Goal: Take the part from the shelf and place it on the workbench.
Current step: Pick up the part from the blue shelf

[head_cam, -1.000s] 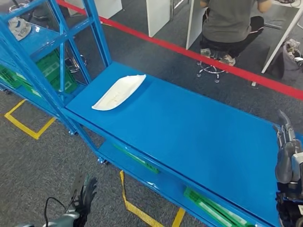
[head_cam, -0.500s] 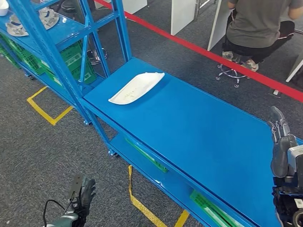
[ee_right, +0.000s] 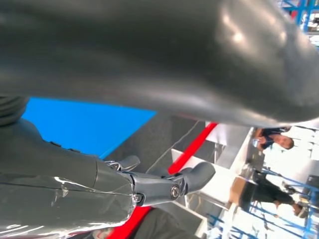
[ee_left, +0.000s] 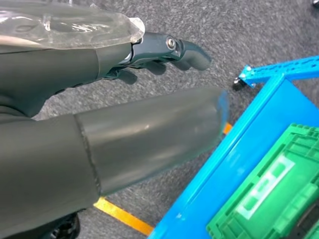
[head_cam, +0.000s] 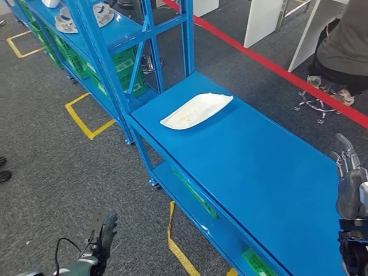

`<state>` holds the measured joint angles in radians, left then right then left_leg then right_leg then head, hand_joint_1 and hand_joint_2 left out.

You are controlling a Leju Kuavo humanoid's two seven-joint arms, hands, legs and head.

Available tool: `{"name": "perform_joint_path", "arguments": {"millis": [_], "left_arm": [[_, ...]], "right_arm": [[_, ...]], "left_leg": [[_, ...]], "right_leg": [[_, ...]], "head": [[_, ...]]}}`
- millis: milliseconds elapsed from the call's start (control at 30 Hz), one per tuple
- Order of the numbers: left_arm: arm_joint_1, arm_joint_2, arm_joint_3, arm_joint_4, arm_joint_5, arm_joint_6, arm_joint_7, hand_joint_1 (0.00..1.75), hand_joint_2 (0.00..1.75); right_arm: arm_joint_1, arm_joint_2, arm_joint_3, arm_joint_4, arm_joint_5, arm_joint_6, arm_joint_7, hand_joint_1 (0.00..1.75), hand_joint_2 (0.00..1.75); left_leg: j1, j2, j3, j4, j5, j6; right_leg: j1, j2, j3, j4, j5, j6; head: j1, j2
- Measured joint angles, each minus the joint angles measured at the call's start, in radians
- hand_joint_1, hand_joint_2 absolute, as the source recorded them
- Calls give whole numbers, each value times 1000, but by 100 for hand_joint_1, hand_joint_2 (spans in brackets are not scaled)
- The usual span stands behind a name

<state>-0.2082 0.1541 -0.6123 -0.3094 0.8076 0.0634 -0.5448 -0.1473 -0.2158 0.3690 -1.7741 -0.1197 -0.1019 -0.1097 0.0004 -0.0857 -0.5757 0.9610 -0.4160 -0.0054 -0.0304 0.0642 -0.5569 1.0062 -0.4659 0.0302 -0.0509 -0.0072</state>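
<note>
A flat white part (head_cam: pixel 196 111) lies on the blue workbench (head_cam: pixel 269 172), near its far left end. On the blue shelf (head_cam: pixel 108 35) at the upper left rest more pale parts (head_cam: pixel 66 20). My left hand (head_cam: pixel 102 238) hangs low above the carpet, in front of the bench, fingers apart and holding nothing; the left wrist view shows this left hand (ee_left: pixel 112 114) over grey carpet. My right hand (head_cam: pixel 349 184) hovers at the bench's right end, fingers spread and empty. The right wrist view shows the right hand (ee_right: pixel 150 184) above the blue top.
Green crates (head_cam: pixel 126 69) sit on the shelf's lower levels and another green crate (ee_left: pixel 278 199) under the bench. A seated person (head_cam: pixel 347 46) is beyond a red floor line (head_cam: pixel 269 63). Yellow tape (head_cam: pixel 84 121) marks the carpet. Someone's shoes (head_cam: pixel 3 169) show at the left edge.
The camera has swung to the left, so bench, part and shelf sit further right in the picture. Both hands stay empty and hold about the same place.
</note>
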Motion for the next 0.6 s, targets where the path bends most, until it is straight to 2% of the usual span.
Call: {"name": "perform_joint_path", "arguments": {"millis": [67,133,200,233,267,300,333,367,433,467,500,567,600], "left_arm": [[2,2,0,0,1,0,-1,0,0],[3,3,0,0,2,0,-1,0,0],[-1,2,0,0,2,-1,-1,0,0],[-2,1,0,0,2,-1,-1,0,0],[-1,0,0,0,2,-1,-1,0,0],[1,-1,0,0,2,-1,-1,0,0],[2,-1,0,0,2,-1,-1,0,0],[3,-1,0,0,3,-3,-1,0,0],[1,1,0,0,7,-8,0,0,0],[0,2,0,0,10,-10,0,0,0],[-1,3,0,0,12,-11,1,0,0],[-2,6,0,0,17,-13,2,0,0],[0,7,0,0,19,-14,2,0,0]], "right_arm": [[-2,-1,0,1,0,1,0,0,0],[-6,-1,-1,1,0,2,-1,0,0],[-8,-1,-1,1,0,2,-1,0,0],[-8,-1,-1,1,0,2,-1,0,0],[-8,-1,-1,1,0,2,-1,0,0],[-8,-1,-1,1,0,3,-1,0,0],[-8,-1,-1,1,0,3,-1,0,0],[-9,-1,-1,2,0,3,-1,0,0],[-12,-1,-1,2,0,4,-1,0,0],[-14,-1,-1,2,-1,5,-1,0,0],[-15,-2,-1,2,-2,6,0,0,0],[-17,-3,-1,3,-4,8,2,0,0],[-19,-4,-1,4,-5,9,2,0,0]], "left_leg": [[3,-9,-7,2,2,-10],[3,23,-24,39,-19,-19],[2,65,-84,157,-74,-27],[4,73,-123,231,-102,-30],[5,76,-156,290,-119,-31],[6,77,-172,313,-117,-30],[6,78,-166,294,-97,-27],[5,81,-139,236,-63,-22],[-3,109,-63,86,-2,-10],[-9,120,-37,34,12,-4],[-15,126,-25,8,15,1],[-18,113,-20,-5,16,10],[-16,107,-14,-13,18,14]], "right_leg": [[3,-11,2,-4,2,-12],[3,-27,7,-10,4,-24],[5,-47,10,-12,3,-33],[8,-57,10,-12,1,-36],[10,-67,10,-12,0,-38],[11,-77,11,-12,-1,-40],[13,-85,12,-12,-2,-40],[14,-93,14,-12,-3,-41],[17,-107,17,-12,-7,-38],[18,-112,19,-13,-10,-35],[19,-118,21,-14,-12,-31],[19,-129,28,-21,-15,-22],[18,-127,30,-20,-19,-17]], "head": [[-3,0],[-9,0],[-17,0],[-19,0],[-20,0],[-21,0],[-23,0],[-24,0],[-25,0],[-25,0],[-24,0],[-23,0],[-22,0]]}}
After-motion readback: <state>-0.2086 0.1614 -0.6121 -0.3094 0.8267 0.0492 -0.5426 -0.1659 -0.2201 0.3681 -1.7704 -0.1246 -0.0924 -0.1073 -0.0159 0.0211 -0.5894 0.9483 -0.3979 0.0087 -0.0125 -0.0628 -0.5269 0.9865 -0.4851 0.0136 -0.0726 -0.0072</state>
